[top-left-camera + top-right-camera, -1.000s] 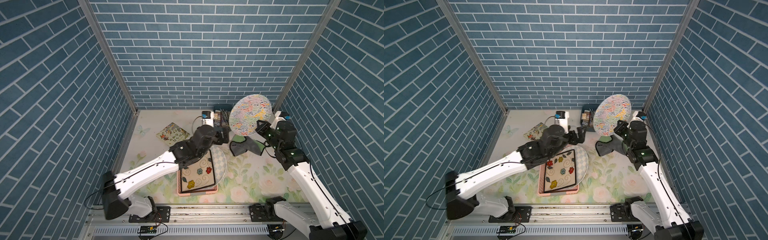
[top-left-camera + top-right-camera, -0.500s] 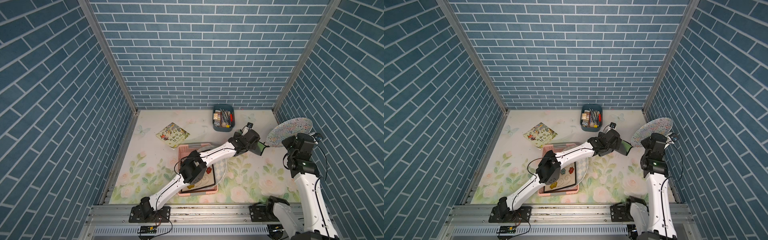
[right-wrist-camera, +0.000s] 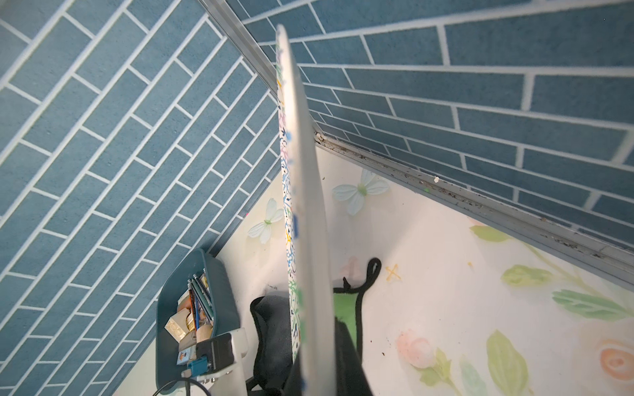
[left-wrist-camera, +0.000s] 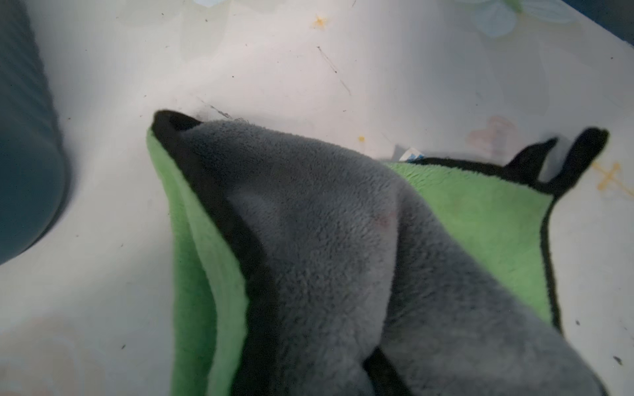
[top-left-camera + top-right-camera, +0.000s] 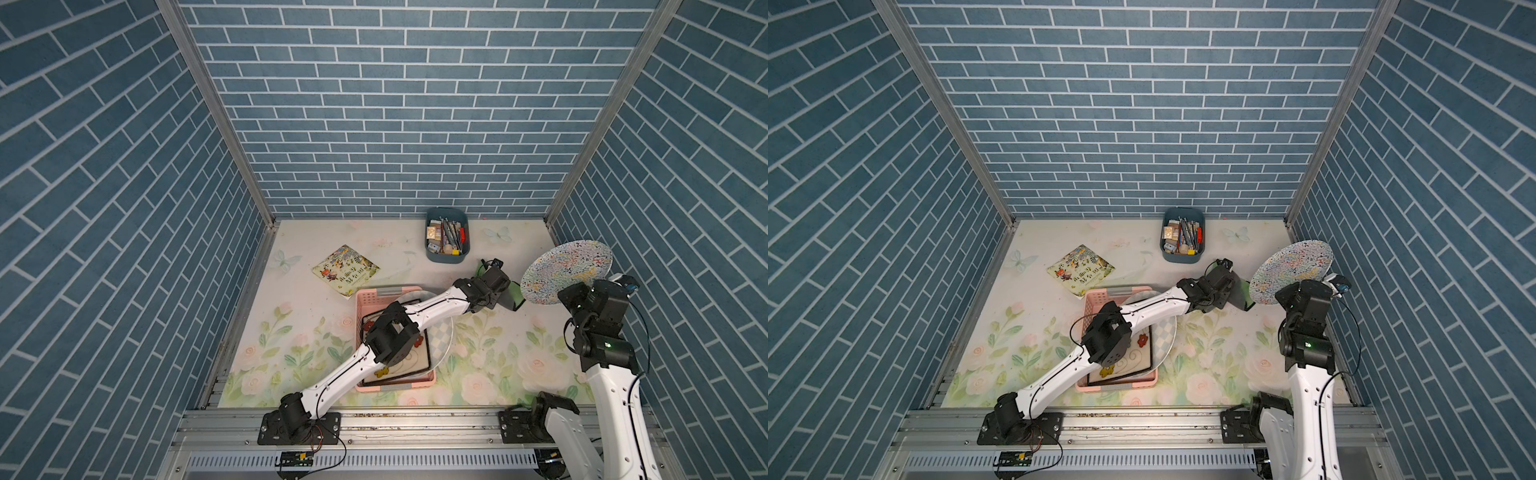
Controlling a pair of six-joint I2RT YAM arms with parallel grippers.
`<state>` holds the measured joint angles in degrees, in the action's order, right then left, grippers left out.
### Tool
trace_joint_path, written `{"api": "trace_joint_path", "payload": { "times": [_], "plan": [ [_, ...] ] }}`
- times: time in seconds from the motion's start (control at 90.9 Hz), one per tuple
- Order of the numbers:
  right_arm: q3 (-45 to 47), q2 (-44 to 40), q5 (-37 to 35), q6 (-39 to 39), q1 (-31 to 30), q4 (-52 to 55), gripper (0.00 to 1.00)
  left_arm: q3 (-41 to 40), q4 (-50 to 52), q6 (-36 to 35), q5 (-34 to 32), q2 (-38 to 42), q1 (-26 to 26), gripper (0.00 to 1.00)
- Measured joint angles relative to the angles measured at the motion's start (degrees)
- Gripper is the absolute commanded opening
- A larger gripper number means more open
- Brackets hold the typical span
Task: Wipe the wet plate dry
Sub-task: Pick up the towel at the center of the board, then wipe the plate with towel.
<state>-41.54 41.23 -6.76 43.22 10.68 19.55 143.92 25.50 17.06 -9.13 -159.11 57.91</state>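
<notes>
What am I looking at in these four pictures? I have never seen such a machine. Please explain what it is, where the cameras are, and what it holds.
You see two white robot arms fixed to a rail at the front. Two pictures look down on the whole scene from above; the other two come from cameras on the arms' wrists. On the flowery table lie a picture book, a blue bin of pencils and a pink basket with dishes. The right gripper holds a colourful plate up on its edge. The left gripper seems to pinch a grey-green cloth, which rises in a fold toward the wrist camera.
</notes>
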Motion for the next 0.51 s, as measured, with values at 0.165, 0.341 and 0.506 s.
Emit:
{"api": "trace_joint_path", "payload": {
  "times": [0.165, 0.341, 0.506],
  "plan": [
    [-2.8, 0.1, 0.8, 0.0, 0.0, 1.7, 0.00, -2.0, 2.1, 1.5, 4.3, 4.5, -1.4, 0.00],
    [-4.3, -0.5, 9.7, 0.6, 0.2, -6.0, 0.00, -20.3, -4.1, 4.1, 7.5, 30.6, -4.3, 0.00],
    [1.2, -0.4, 22.0, 9.2, -3.5, -25.1, 0.00, -25.4, -12.0, 3.9, 3.4, 57.3, -6.1, 0.00]
  ]
}}
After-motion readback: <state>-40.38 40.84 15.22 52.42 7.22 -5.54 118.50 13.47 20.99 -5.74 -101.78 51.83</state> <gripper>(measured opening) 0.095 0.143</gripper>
